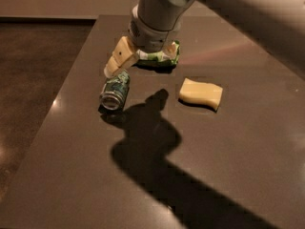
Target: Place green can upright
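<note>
Arm: the grey arm (248, 13) comes in from the upper right corner and slopes up leftward across the top of the view.
Wrist: a thick grey cylindrical wrist (155, 13), axis tilted down and to the left, ending in a paler ringed collar at its lower end.
Gripper: the cream-coloured gripper (116, 61) juts from under the collar, pointing down-left, low over the far left part of the surface (71, 175).
</note>
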Robot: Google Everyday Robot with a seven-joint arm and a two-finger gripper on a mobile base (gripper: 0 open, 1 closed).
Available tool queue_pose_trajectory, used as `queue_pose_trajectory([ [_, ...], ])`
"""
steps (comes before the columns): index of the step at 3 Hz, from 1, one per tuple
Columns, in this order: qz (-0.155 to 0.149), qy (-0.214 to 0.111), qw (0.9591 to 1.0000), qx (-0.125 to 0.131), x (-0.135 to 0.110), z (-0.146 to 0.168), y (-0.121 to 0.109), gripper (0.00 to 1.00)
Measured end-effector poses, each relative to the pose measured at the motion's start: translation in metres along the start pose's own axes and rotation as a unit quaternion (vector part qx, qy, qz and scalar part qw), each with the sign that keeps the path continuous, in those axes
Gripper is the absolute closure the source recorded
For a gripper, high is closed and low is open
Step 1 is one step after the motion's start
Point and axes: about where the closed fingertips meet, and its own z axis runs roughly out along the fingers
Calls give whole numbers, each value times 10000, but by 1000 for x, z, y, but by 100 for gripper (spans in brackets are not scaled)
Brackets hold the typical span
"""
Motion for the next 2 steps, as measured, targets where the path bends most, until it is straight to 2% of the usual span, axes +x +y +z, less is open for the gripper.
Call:
queue_pose_trajectory([
  [1,533,68,9986,16,-15,17,18,0],
  [2,1013,258,9945,81,-24,37,31,0],
])
